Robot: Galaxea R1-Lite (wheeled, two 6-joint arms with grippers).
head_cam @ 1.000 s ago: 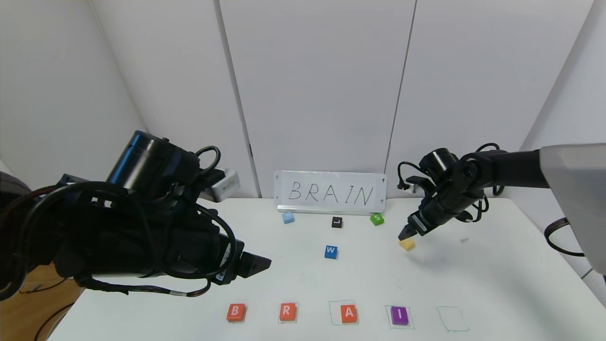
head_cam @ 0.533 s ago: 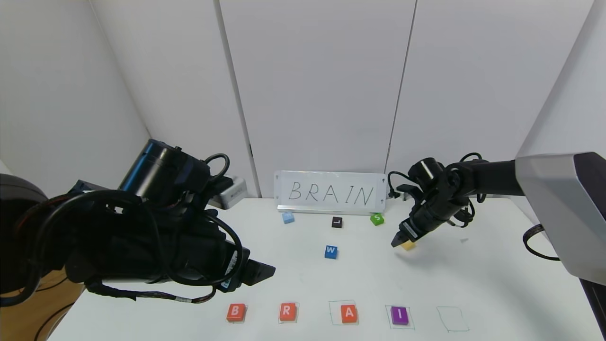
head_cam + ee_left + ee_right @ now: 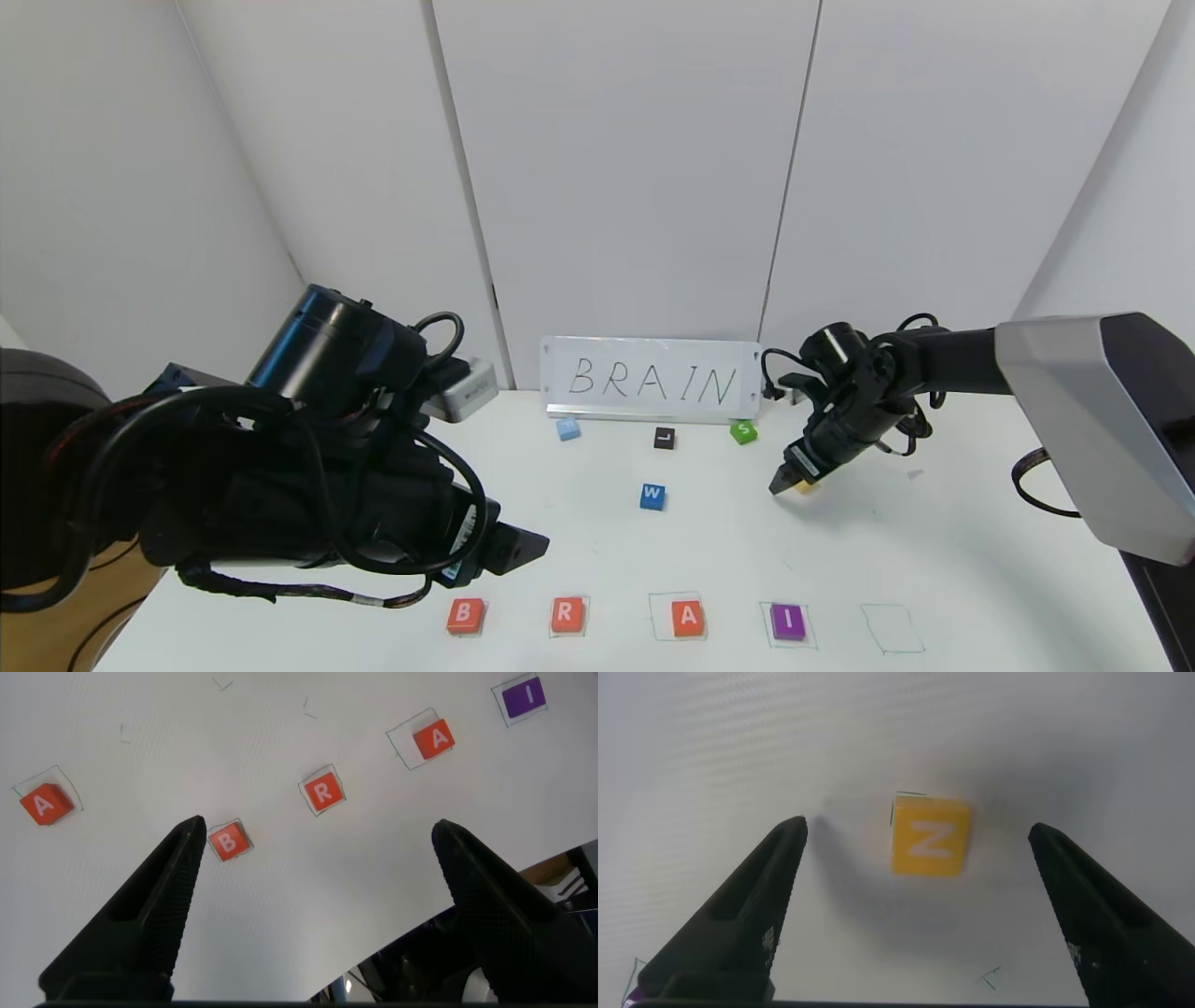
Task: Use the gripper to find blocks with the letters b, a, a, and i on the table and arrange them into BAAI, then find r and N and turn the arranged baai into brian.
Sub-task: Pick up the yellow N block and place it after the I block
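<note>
— What does N [image 3: 930, 837] look like, and where?

— A yellow square block with a pale letter, lying flat on the white surface [image 3: 709, 541], between the wide-spread fingers of the right end effector [image 3: 790, 483], untouched.

— And the left end effector [image 3: 523, 546]?

— Also spread wide, hovering near the orange-red B [image 3: 465, 616].

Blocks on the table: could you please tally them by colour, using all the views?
Orange-red blocks: 4 (one A shows only in the left wrist view)
Purple block: 1
Dark blue block: 1
Light blue block: 1
Black block: 1
Green block: 1
Yellow block: 1
Total: 10
</note>
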